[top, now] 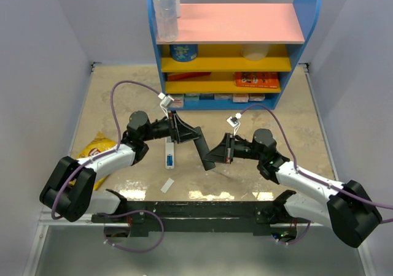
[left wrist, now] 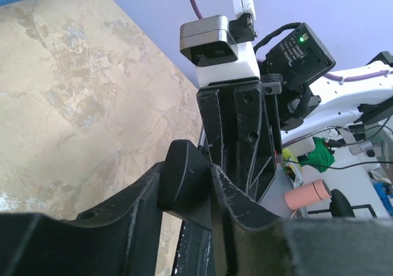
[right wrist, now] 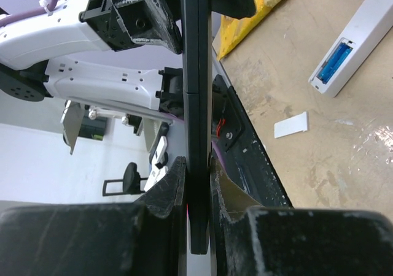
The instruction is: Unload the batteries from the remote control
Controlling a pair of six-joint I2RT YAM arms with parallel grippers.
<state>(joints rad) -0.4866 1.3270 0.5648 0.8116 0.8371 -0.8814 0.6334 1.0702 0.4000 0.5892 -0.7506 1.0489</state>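
A black remote control hangs above the table, held between both arms. My right gripper is shut on its lower end, and the slab runs edge-on between the fingers. My left gripper has its two fingers pressed against the rounded top end of the black remote control. A white remote control lies on the table with its back open, and blue batteries show in the bay. Its white cover lies loose beside it.
A yellow snack bag lies at the left by the left arm. A blue shelf unit with a plastic bottle on top stands at the back. The black frame rail runs along the near edge.
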